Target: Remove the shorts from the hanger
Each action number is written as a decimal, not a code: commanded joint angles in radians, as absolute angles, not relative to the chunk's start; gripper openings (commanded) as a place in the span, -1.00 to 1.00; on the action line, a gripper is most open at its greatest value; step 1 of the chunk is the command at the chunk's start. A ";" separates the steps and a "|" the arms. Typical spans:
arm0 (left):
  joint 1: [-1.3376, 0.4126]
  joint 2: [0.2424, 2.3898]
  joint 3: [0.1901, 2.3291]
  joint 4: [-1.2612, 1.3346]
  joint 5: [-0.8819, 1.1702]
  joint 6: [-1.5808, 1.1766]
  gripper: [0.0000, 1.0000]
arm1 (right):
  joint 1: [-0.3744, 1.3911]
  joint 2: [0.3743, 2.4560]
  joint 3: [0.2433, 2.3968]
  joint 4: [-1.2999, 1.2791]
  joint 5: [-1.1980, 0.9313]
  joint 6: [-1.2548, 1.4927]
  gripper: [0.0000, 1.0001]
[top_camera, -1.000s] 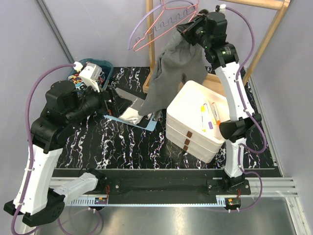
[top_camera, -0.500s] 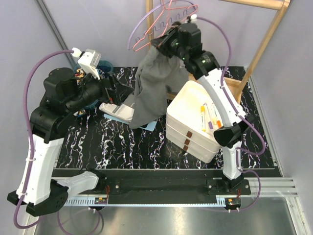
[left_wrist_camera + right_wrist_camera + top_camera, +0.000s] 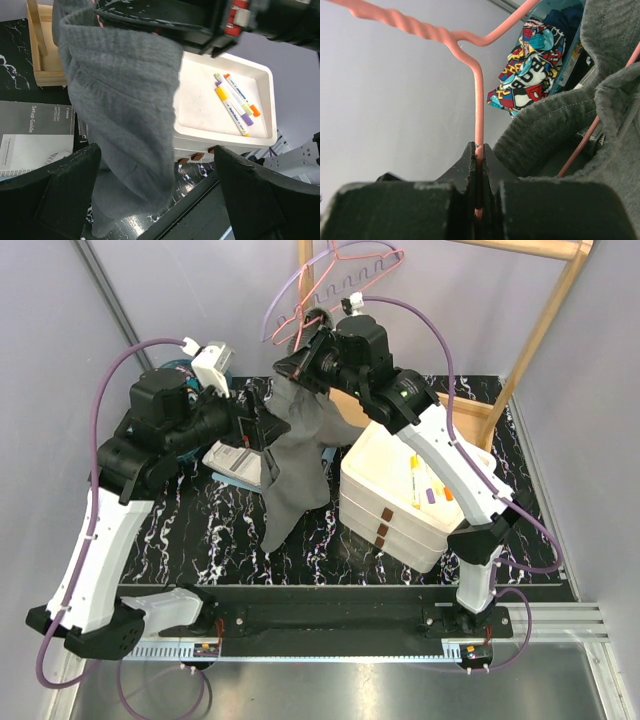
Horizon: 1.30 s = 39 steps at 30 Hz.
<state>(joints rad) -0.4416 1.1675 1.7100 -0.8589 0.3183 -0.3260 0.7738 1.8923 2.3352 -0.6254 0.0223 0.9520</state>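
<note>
Right claw [image 3: 479, 148] pinches the pink hanger [image 3: 479, 95], left claw [image 3: 157, 170] spread wide at the grey shorts [image 3: 120, 115] hanging from it, print shorts [image 3: 530, 70] already in the bin [image 3: 572, 42]: one pair left, I'd judge.

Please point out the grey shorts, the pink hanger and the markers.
grey shorts [image 3: 125, 100]: left wrist view, mid cloth.
pink hanger [image 3: 479, 105]: right wrist view, upright wire.
markers [image 3: 230, 107]: left wrist view, yellow-capped one's barrel.
</note>
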 commanded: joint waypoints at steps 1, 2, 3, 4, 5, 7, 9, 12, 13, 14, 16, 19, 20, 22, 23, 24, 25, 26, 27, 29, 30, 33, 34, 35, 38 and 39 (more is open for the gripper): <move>-0.445 1.207 1.718 -0.796 0.347 -0.344 0.83 | 0.796 1.819 2.390 -0.529 -0.024 0.931 -1.00; -0.445 1.212 1.721 -0.798 0.327 -0.351 0.78 | 0.801 1.821 2.391 -0.529 -0.034 0.933 -1.00; -0.446 1.222 1.724 -0.799 0.319 -0.354 0.66 | 0.804 1.819 2.391 -0.529 -0.041 0.933 -1.00; -0.446 1.227 1.730 -0.801 0.315 -0.356 0.31 | 0.811 1.813 2.387 -0.529 -0.051 0.931 -1.00; -0.445 1.238 1.742 -0.802 0.311 -0.360 0.14 | 0.815 1.809 2.382 -0.529 -0.055 0.922 -1.00; -0.446 1.246 1.752 -0.804 0.310 -0.365 -0.10 | 0.815 1.795 2.369 -0.529 -0.077 0.916 -0.98; -0.445 1.253 1.759 -0.805 0.308 -0.370 -0.63 | 0.815 1.786 2.359 -0.529 -0.092 0.899 -0.85; -0.445 1.246 1.769 -0.807 0.287 -0.368 -1.00 | 0.815 1.770 2.353 -0.529 -0.136 0.838 -0.49; -0.445 1.244 1.775 -0.810 0.288 -0.361 -1.00 | 0.815 1.760 2.347 -0.532 -0.153 0.819 -0.38; -0.446 1.241 1.781 -0.814 0.287 -0.348 -1.00 | 0.815 1.753 2.342 -0.535 -0.158 0.777 -0.25; -0.445 1.233 1.793 -0.825 0.282 -0.341 -1.00 | 0.815 1.735 2.332 -0.563 -0.158 0.723 0.12; -0.445 1.221 1.802 -0.844 0.310 -0.328 -1.00 | 0.815 1.707 2.329 -0.621 -0.106 0.608 0.50; -0.445 1.216 1.804 -0.850 0.333 -0.327 -1.00 | 0.813 1.701 2.330 -0.643 -0.088 0.547 0.55; -0.445 1.207 1.799 -0.867 0.354 -0.325 -1.00 | 0.811 1.686 2.341 -0.655 -0.037 0.484 0.59; -0.443 1.197 1.796 -0.868 0.385 -0.324 -1.00 | 0.813 1.686 2.345 -0.657 -0.029 0.425 0.59; -0.445 1.189 1.790 -0.873 0.402 -0.322 -1.00 | 0.807 1.687 2.353 -0.660 -0.026 0.399 0.59; -0.445 1.183 1.786 -0.873 0.411 -0.319 -1.00 | 0.804 1.704 2.387 -0.669 -0.032 0.379 0.60; -0.445 1.166 1.775 -0.874 0.426 -0.318 -1.00 | 0.801 1.718 2.410 -0.692 -0.038 0.347 0.60; -0.445 1.154 1.770 -0.880 0.434 -0.314 -1.00 | 0.790 1.735 2.434 -0.709 -0.046 0.335 0.60; -0.445 1.126 1.761 -0.887 0.451 -0.296 -1.00 | 0.781 1.784 2.506 -0.741 -0.078 0.310 0.61; -0.445 1.117 1.761 -0.894 0.457 -0.290 -1.00 | 0.776 1.799 2.526 -0.745 -0.090 0.307 0.61; -0.443 1.086 1.753 -0.913 0.480 -0.273 -1.00 | 0.761 1.860 2.585 -0.750 -0.156 0.282 0.66; -0.445 1.077 1.753 -0.920 0.492 -0.262 -1.00 | 0.759 1.870 2.595 -0.752 -0.158 0.259 0.68; -0.443 1.072 1.753 -0.928 0.494 -0.259 -1.00 | 0.759 1.879 2.603 -0.750 -0.158 0.249 0.70; -0.445 1.060 1.755 -0.953 0.506 -0.253 -1.00 | 0.758 1.907 2.631 -0.749 -0.170 0.207 0.72; -0.445 1.057 1.755 -0.959 0.508 -0.253 -1.00 | 0.759 1.919 2.640 -0.747 -0.190 0.198 0.72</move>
<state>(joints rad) -0.4461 1.0813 1.7401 -1.0245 0.4431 -0.2855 0.7620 1.8885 2.5835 -0.7349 -0.1265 0.2863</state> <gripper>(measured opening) 0.046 0.856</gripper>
